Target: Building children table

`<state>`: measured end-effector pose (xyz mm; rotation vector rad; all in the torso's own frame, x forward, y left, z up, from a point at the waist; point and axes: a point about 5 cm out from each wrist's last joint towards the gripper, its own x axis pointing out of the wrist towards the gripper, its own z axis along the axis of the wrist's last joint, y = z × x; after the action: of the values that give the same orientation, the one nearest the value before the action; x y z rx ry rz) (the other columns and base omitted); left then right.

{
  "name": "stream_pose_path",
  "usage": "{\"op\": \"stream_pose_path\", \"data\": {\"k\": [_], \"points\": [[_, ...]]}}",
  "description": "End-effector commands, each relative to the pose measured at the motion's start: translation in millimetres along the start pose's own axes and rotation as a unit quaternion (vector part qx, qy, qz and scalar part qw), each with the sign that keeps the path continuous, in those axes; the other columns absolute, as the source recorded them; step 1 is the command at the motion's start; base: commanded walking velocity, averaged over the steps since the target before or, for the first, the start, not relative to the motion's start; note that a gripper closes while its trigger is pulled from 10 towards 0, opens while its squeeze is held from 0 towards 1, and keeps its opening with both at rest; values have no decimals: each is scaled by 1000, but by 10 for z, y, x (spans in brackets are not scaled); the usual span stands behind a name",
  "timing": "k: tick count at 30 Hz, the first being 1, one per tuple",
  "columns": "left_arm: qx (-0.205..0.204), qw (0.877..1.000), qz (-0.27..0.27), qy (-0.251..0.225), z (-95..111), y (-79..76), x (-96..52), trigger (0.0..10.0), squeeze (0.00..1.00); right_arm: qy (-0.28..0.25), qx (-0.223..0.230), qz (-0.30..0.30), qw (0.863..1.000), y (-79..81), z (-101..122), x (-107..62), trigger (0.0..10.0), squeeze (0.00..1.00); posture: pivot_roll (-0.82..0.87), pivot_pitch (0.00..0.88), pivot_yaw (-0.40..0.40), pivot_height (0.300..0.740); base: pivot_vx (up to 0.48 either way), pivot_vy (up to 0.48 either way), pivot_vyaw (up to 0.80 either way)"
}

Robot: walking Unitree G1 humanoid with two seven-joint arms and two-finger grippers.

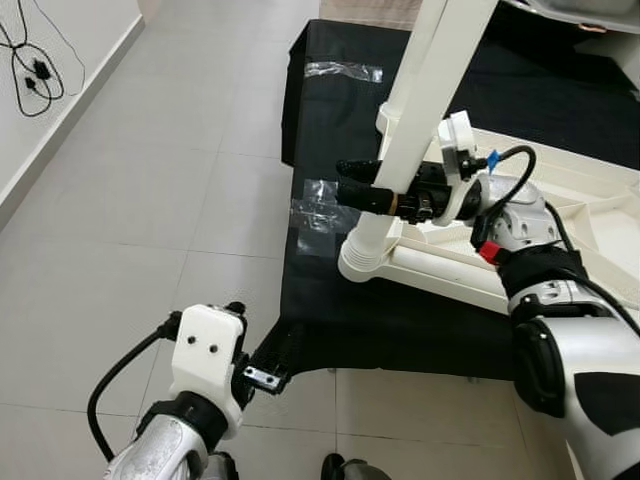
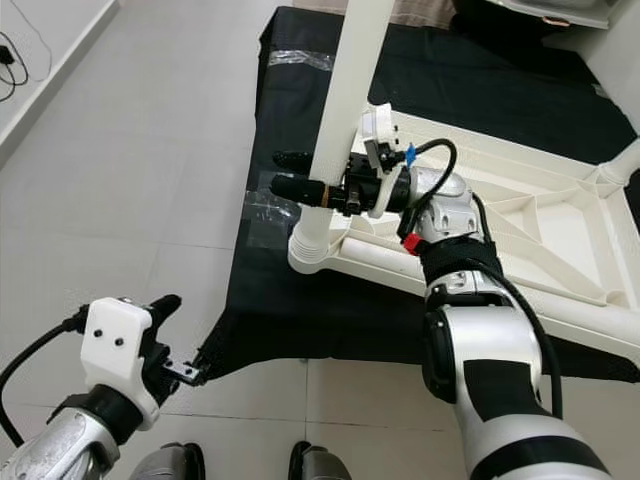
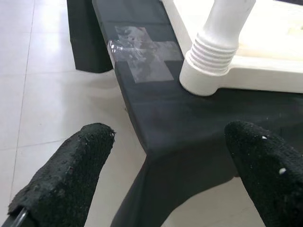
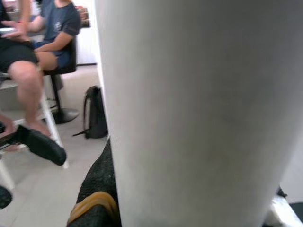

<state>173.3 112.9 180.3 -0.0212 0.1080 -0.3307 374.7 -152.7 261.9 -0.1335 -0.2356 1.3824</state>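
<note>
The white plastic tabletop (image 2: 520, 215) lies upside down on a black cloth (image 1: 330, 130) spread over a raised work table, its ribbed underside facing up. One white table leg (image 1: 425, 100) stands in the socket (image 1: 375, 262) at the tabletop's corner nearest the robot's left, next to the taped patch (image 1: 322, 205) on the cloth. Its ridged collar sits just above the socket, so it looks seated or nearly so; whether it is fully home cannot be told. At the far right edge of the right eye view another leg base (image 2: 622, 160) rises from a second corner. The remaining corners do not show clearly, so the job seems partly done, with at least some legs still to fit.

The right gripper (image 1: 375, 185) reaches across the tabletop's near edge and clasps the standing leg a little above its collar, one black finger on each side, pressed against it. The right wrist view confirms this, with the leg's white surface up against the camera and a finger (image 4: 102, 189) lying along it; beyond it, people sit on chairs.

The left gripper (image 3: 170, 165) hangs at about the height of the work table's top, just off the cloth's near corner, its fingers (image 3: 71, 170) spread wide and holding nothing.
</note>
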Motion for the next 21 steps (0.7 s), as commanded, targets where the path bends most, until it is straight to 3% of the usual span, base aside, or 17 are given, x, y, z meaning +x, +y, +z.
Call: {"op": "stream_pose_path", "data": {"k": [1, 10, 21], "points": [[-3, 1000, -3, 9, -16, -16, -18, 10000, 0, 30, 45, -30, 998, 69, -301, -37, 10000, 0, 177, 258, -126, 740, 0, 0, 0], [-2, 1000, -2, 6, -13, 0, 7, 10000, 0, 12, 66, -15, 998, 164, -400, 5, 10000, 0, 167, 256, -127, 740, 0, 0, 0], [0, 1000, 1, 4, -9, 16, 31, 10000, 0, 54, 48, -42, 997, 247, -538, 177, 10000, 0, 159, 255, -131, 740, 0, 0, 0]]}}
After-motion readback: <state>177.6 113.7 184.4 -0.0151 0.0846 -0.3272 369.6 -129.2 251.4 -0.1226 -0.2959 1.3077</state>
